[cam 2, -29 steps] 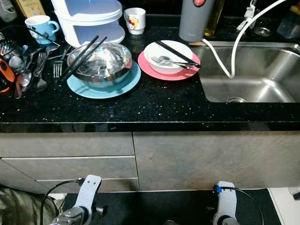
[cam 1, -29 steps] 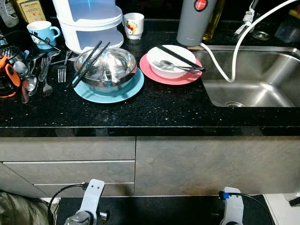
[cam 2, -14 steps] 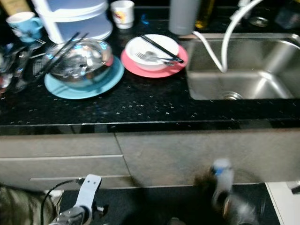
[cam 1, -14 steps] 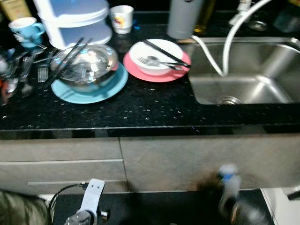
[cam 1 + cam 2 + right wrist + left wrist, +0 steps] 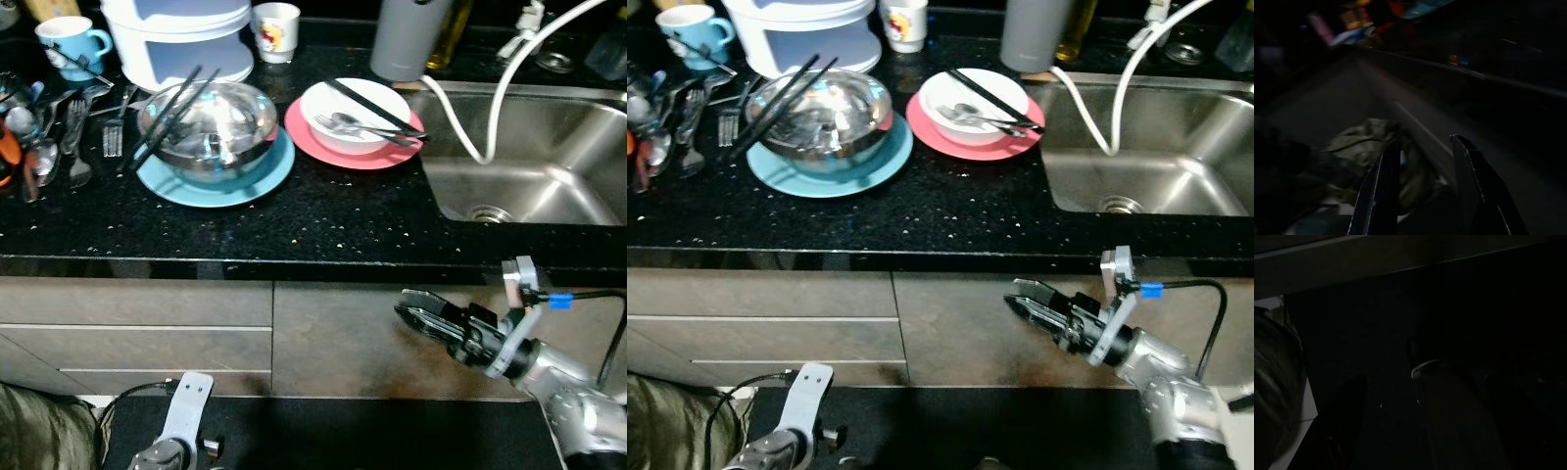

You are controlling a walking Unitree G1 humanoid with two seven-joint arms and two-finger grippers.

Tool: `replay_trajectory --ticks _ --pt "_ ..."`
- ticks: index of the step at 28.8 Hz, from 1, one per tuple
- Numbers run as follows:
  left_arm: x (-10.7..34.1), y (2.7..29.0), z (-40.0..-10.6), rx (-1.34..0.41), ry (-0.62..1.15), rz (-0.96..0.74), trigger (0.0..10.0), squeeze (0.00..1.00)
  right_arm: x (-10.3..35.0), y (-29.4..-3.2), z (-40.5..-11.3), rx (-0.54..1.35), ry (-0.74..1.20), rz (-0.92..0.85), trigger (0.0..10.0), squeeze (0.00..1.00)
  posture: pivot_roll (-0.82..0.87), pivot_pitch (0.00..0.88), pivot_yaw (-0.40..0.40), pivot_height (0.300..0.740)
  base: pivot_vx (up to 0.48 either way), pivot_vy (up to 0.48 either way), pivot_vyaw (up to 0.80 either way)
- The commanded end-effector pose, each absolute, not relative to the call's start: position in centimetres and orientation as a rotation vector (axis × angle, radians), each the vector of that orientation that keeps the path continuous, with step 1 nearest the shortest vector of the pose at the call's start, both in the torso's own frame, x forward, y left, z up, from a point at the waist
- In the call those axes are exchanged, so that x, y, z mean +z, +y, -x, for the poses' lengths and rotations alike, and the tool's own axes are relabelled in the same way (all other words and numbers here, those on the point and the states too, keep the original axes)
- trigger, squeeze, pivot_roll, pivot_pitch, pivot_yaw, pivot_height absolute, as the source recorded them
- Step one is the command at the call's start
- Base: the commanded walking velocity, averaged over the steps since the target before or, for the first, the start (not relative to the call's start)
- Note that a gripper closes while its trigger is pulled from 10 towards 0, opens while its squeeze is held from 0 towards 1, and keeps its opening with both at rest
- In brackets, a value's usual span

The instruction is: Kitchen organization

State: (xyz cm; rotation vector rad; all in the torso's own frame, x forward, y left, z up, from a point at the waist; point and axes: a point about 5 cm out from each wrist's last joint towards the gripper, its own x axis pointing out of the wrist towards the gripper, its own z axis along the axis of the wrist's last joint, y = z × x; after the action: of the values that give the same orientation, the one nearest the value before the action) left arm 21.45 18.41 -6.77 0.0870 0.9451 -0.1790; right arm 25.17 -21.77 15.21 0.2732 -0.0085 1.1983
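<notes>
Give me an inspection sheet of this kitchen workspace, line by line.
Surface: black speckled counter with a steel sink at its right end.
Job's things: steel bowl on a blue plate, chopsticks across it; white bowl on a pink plate with chopsticks and fork; loose forks and spoons.
Clutter: blue mug, white cup, grey bottle, white container.
Grippers: right pincer raised before the cabinet front, fingers slightly apart, empty; left arm idle, low.
Cables: white hose into the sink; black cable on the right wrist.
Surroundings: grey drawers below.
</notes>
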Motion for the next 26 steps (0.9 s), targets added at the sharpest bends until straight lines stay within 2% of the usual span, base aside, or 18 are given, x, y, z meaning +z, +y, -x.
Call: replay_trajectory --ticks 1,4,9,14,17,20,22,24,26 --pt "-7.3 18.4 -20.6 -0.185 0.977 -0.089 10.0 0.0 15.9 -21.3 -24.4 1.272 -0.003 -0.294 10.0 0.0 -0.02 0.152 -0.012 0.74 0.0 0.0 0.0" --pt "-7.2 18.4 -20.6 -0.185 0.977 -0.089 10.0 0.0 17.7 -20.4 -23.2 1.361 -0.019 -0.295 10.0 0.0 -0.02 0.152 -0.012 0.74 0.0 0.0 0.0" --pt "-7.2 18.4 -20.7 -0.19 0.977 -0.088 10.0 0.0 21.8 -18.8 -22.9 1.445 -0.204 -0.348 10.0 0.0 -0.02 0.153 -0.011 0.74 0.0 0.0 0.0" --pt "-7.2 18.4 -20.7 -0.192 0.978 -0.089 10.0 0.0 26.0 -17.0 -25.1 1.316 -0.461 -0.359 10.0 0.0 -0.02 0.15 -0.011 0.74 0.0 0.0 0.0" --pt "-7.2 18.4 -20.7 -0.191 0.978 -0.088 10.0 0.0 26.7 -16.4 -25.5 1.285 -0.496 -0.317 10.0 0.0 -0.02 0.15 -0.011 0.74 0.0 0.0 0.0" --pt "-7.2 18.4 -20.7 -0.19 0.977 -0.087 10.0 0.0 28.1 -14.4 -26.2 1.255 -0.52 -0.232 10.0 0.0 -0.01 0.149 -0.007 0.74 0.0 0.0 0.0" --pt "-7.2 18.4 -20.7 -0.19 0.977 -0.087 10.0 0.0 28.1 -14.4 -26.2 1.255 -0.52 -0.232 10.0 0.0 -0.01 0.149 -0.007 0.74 0.0 0.0 0.0" --pt "-7.2 18.4 -20.7 -0.191 0.976 -0.087 10.0 0.0 29.9 -12.7 -26.8 1.207 -0.559 -0.155 10.0 0.0 -0.01 0.149 -0.007 0.74 0.0 0.0 0.0" --pt "-7.2 18.3 -20.7 -0.192 0.975 -0.087 10.0 0.0 30.6 -12.3 -27.3 1.16 -0.571 -0.117 10.0 0.0 -0.01 0.146 -0.008 0.74 0.0 0.0 0.0"
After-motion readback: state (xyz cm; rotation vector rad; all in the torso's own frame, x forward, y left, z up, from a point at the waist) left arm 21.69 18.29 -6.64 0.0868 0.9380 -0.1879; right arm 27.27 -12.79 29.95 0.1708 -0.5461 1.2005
